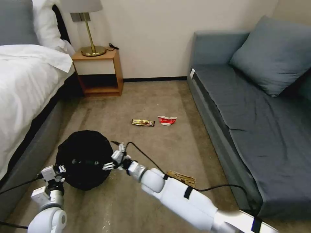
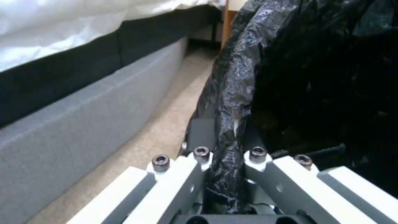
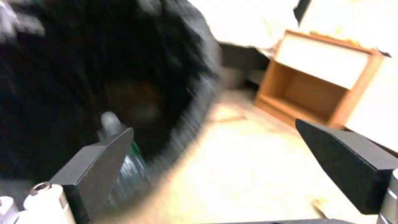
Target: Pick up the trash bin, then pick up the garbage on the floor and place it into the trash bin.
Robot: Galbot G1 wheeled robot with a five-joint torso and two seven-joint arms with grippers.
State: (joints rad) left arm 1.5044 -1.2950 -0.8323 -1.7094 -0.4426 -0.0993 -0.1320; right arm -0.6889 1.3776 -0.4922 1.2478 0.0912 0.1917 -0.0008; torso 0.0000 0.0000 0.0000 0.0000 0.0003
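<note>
The trash bin, lined with a crinkly black bag, sits at the lower left beside the bed. My left gripper is shut on its near rim; the left wrist view shows the bag pinched between the fingers. My right gripper hangs open at the bin's right rim. In the right wrist view its fingers stand wide apart, with a clear green-labelled bottle inside the bin. On the carpet lie a gold-brown wrapper, a red-and-white carton and tan paper, which my right arm partly hides.
A bed runs along the left and a grey sofa along the right. A wooden nightstand with a brass lamp stands against the far wall. Open carpet lies between them.
</note>
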